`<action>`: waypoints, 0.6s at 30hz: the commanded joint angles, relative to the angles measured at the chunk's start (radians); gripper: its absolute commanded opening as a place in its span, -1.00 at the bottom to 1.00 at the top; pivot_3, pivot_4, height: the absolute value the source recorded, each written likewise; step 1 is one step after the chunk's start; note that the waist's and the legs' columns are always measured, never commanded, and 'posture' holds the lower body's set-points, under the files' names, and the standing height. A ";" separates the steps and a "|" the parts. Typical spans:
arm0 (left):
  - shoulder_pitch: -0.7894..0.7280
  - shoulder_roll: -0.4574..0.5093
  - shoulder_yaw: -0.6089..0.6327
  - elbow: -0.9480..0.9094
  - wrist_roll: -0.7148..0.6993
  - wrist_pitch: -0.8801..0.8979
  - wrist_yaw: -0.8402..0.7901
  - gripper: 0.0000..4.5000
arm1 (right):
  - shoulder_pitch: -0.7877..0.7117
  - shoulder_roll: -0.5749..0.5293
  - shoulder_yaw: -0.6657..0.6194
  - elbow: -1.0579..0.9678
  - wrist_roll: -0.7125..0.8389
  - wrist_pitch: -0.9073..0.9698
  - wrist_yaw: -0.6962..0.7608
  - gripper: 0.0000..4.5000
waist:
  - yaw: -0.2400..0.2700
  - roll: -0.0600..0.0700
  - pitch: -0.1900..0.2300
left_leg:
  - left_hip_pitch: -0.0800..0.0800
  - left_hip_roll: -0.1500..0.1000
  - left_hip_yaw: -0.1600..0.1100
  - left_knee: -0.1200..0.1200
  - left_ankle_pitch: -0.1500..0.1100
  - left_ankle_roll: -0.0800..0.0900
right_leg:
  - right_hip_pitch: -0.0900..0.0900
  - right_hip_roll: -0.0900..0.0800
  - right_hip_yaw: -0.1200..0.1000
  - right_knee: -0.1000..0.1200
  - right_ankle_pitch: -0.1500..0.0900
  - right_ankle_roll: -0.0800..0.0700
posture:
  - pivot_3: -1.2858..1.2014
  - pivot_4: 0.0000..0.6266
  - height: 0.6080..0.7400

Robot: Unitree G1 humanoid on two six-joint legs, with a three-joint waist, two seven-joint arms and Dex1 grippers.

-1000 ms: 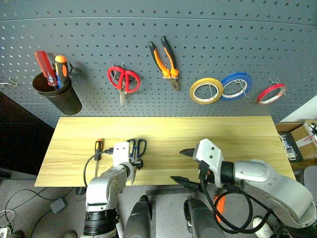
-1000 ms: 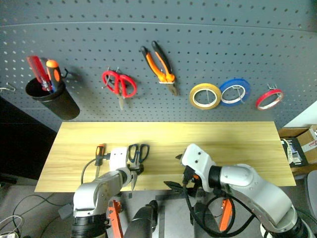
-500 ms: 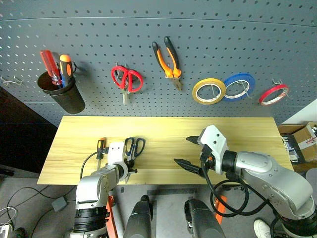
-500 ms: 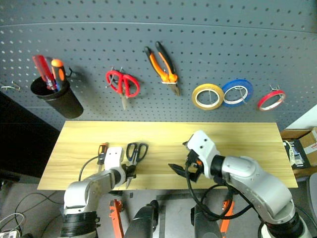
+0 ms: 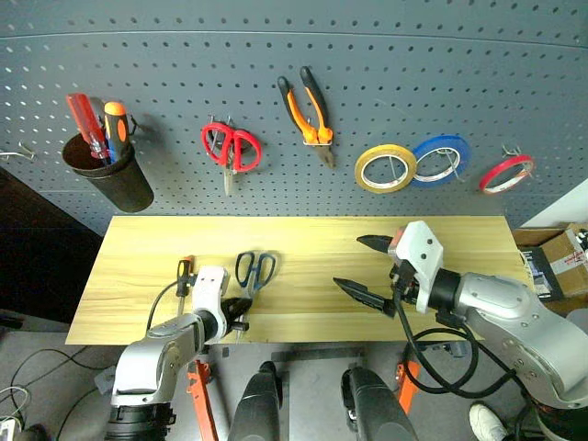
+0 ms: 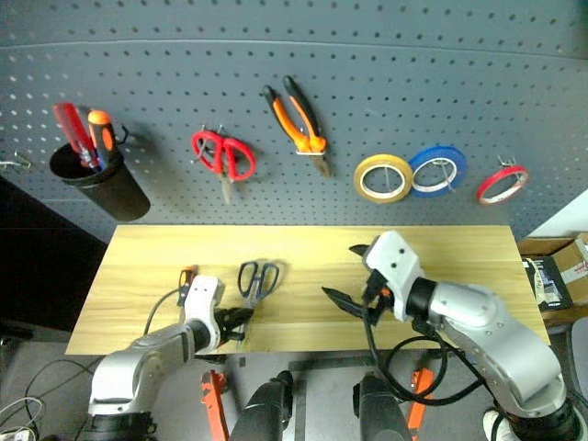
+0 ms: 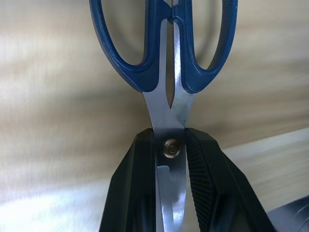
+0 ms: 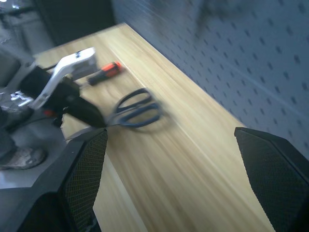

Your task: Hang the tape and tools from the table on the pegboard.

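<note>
Standing in black cup (image 5: 108,176), 2 screwdrivers (image 5: 99,129), left claw (image 5: 241,310) pinching scissors (image 5: 254,270)

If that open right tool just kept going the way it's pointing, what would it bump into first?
Probably the dark-handled scissors held by the left tool; the pale wooden table between looks bare. Depth is uncertain, so it may pass above.

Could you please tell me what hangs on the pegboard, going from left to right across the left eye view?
Dark cup holding two screwdrivers → red-handled scissors → orange-and-black pliers → yellow tape roll → blue tape roll → thin red tape ring.
</note>
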 commanded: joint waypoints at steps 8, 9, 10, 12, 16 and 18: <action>0.047 0.018 0.041 -0.202 0.045 -0.451 -0.034 -0.73 | 0.001 -0.018 -0.094 -0.013 0.079 -0.114 0.067 1.00 | 0.005 0.000 0.000 | 0.000 -0.002 0.001 0.000 0.000 0.000 | 0.001 -0.003 0.000 -0.002 0.000 0.000 | -0.01 -0.05 1.00; 0.045 0.012 0.040 -0.201 0.050 -0.467 -0.024 -0.73 | 0.002 -0.018 -0.088 -0.008 0.077 -0.119 0.068 1.00 | 0.006 0.000 0.000 | 0.000 -0.002 0.001 0.000 0.000 0.000 | 0.001 -0.003 0.000 -0.002 0.000 0.000 | -0.01 -0.05 1.00; 0.044 0.010 0.037 -0.197 0.059 -0.490 -0.020 -0.73 | 0.003 -0.019 -0.082 -0.004 0.071 -0.124 0.068 1.00 | 0.006 0.000 0.000 | 0.000 -0.002 0.001 0.000 0.000 0.000 | 0.001 -0.003 0.000 -0.002 0.000 0.000 | -0.01 -0.05 1.00; 0.034 0.010 0.031 -0.183 0.095 -0.552 -0.005 -0.73 | 0.005 -0.024 -0.071 0.003 0.058 -0.137 0.072 1.00 | 0.005 0.000 0.000 | 0.000 -0.002 0.001 0.000 0.000 0.000 | 0.001 -0.002 0.000 -0.002 0.000 0.000 | -0.01 -0.05 1.00; -0.002 0.004 0.042 -0.172 0.163 -0.670 0.043 -0.73 | 0.015 -0.028 -0.066 0.013 0.051 -0.152 0.080 1.00 | 0.007 0.000 0.000 | 0.000 -0.002 0.000 0.001 0.000 0.000 | 0.001 -0.001 -0.001 -0.001 0.000 0.000 | -0.01 -0.05 1.00; 0.011 -0.001 0.046 -0.176 0.176 -0.685 0.062 -0.73 | 0.019 -0.028 -0.071 0.012 0.058 -0.157 0.085 1.00 | 0.006 0.000 0.000 | 0.000 -0.002 0.000 0.001 0.000 0.000 | 0.001 -0.002 0.000 -0.001 0.000 0.000 | -0.01 -0.05 1.00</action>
